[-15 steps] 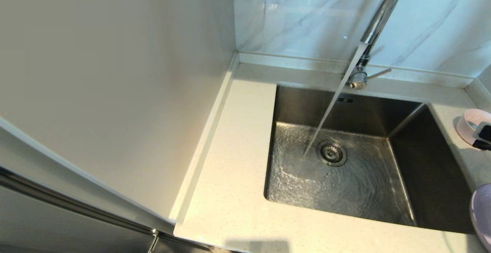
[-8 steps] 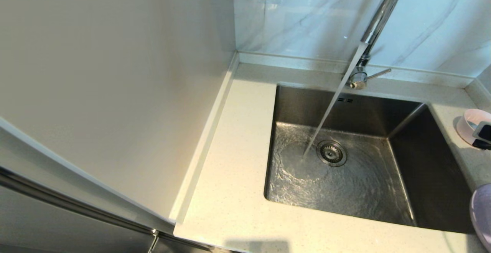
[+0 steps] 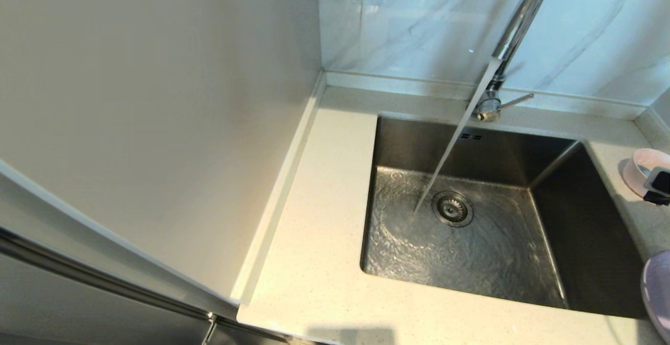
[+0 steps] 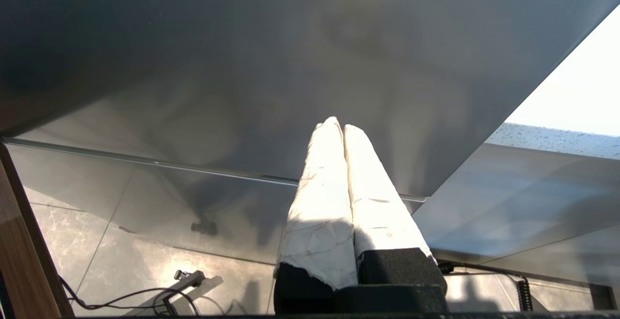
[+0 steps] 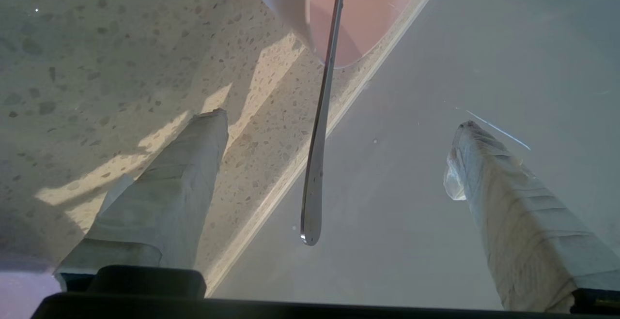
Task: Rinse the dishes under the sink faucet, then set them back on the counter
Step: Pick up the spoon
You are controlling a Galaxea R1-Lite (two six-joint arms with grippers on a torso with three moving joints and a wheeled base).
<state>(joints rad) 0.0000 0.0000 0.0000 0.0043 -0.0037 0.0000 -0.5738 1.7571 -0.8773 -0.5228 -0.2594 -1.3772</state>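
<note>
Writing and labels: no readable brand, label or lettering is showing on any item.
Right gripper (image 5: 339, 120): its two tape-wrapped fingers (image 5: 164, 188) are standing wide apart and are gripping nothing; in the head view only a dark tip is showing at the right edge, against the bowl.
Slim silver metal spoon (image 5: 319, 130): its handle is pointing back between the spread right fingers, touching neither; its far end is resting in the bowl.
Small round pale-pink bowl (image 5: 373, 14): it is sitting just beyond the right fingertips, on the counter by the raised edge, right of the sink.
Larger pale lilac round plate (image 3: 658, 292): it is lying at the near right edge of the head view, on the counter, nearer than the bowl.
Cream speckled stone counter (image 3: 314, 261): it is framing the sink on all sides.
Rectangular brushed stainless-steel sink (image 3: 591, 230): water is rippling over its floor around the round metal drain strainer (image 3: 452, 208); no dish is lying in it.
Tall chrome gooseneck faucet (image 3: 515, 25): it is pouring a steady stream that is landing just left of the strainer; the thin side lever (image 3: 515, 101) is sticking out to the right.
Left gripper (image 4: 343, 128): its white-wrapped fingers are pressing together, empty, parked low beside a grey cabinet panel (image 4: 242, 67), away from the dishes.
</note>
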